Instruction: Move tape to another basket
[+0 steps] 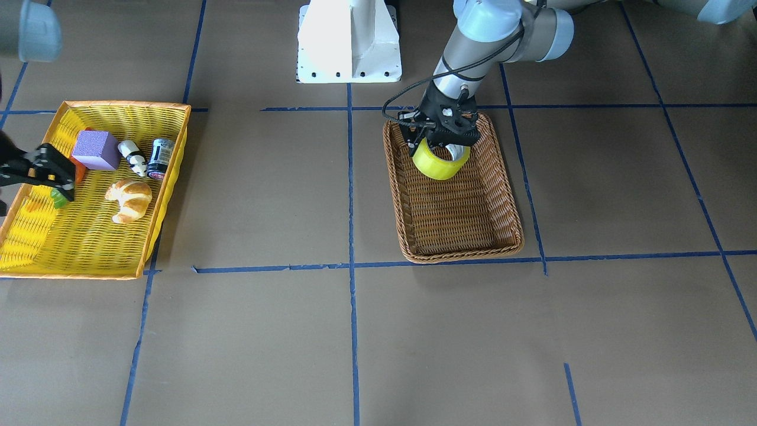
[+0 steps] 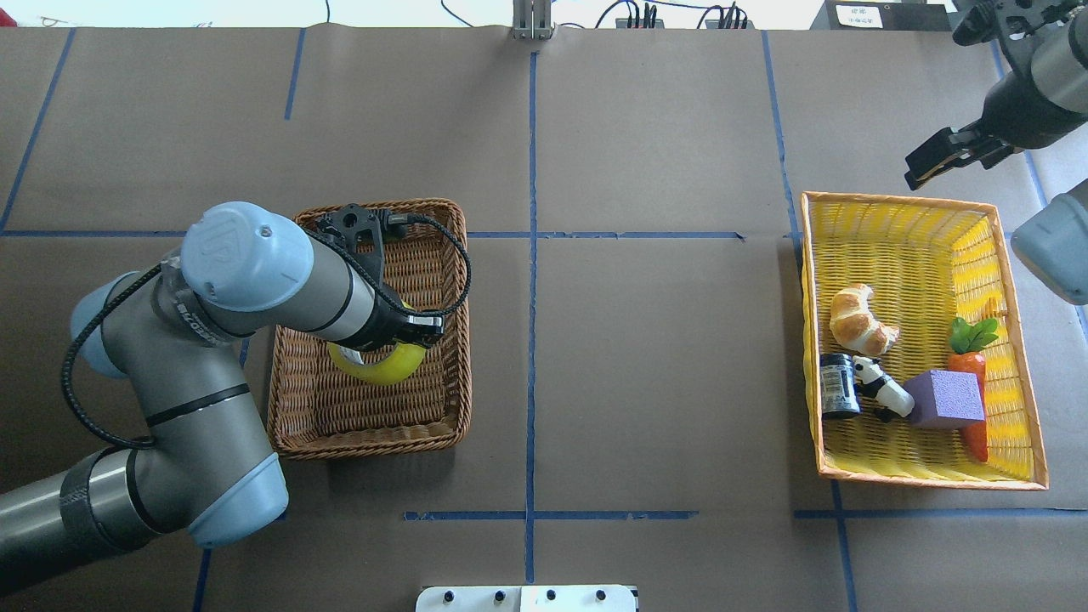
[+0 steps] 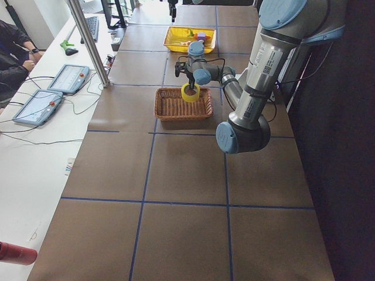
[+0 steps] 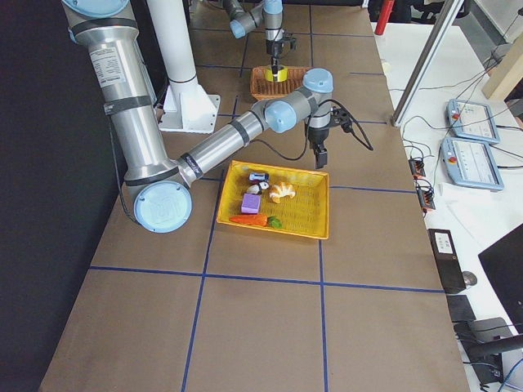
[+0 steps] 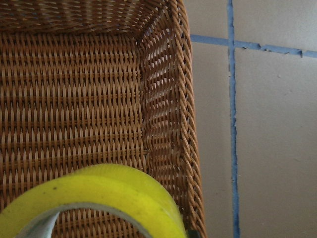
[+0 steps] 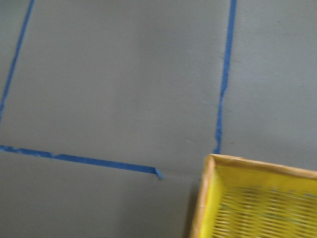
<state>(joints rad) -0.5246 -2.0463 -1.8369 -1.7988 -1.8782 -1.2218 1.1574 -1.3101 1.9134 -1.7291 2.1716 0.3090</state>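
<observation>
Reaching down, left claw (image 1: 436, 147) grips tape (image 1: 439, 167) over basket (image 1: 461, 234).

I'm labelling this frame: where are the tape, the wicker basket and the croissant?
tape (image 1: 439, 167), front-facing view, on its yellow outer band.
wicker basket (image 1: 467, 254), front-facing view, on the braided rim.
croissant (image 1: 130, 200), front-facing view, on its middle.

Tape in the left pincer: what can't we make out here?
- Tape touching the basket floor or hanging clear: no view settles it; left wrist view cuts the roll at its bottom edge.
- Left pincer fingertips: overhead, the arm covers them; front-facing, its own body does.
- Right pincer open or shut: blurred and edge-cut front-facing, too small overhead.
- Can label: too small.
</observation>
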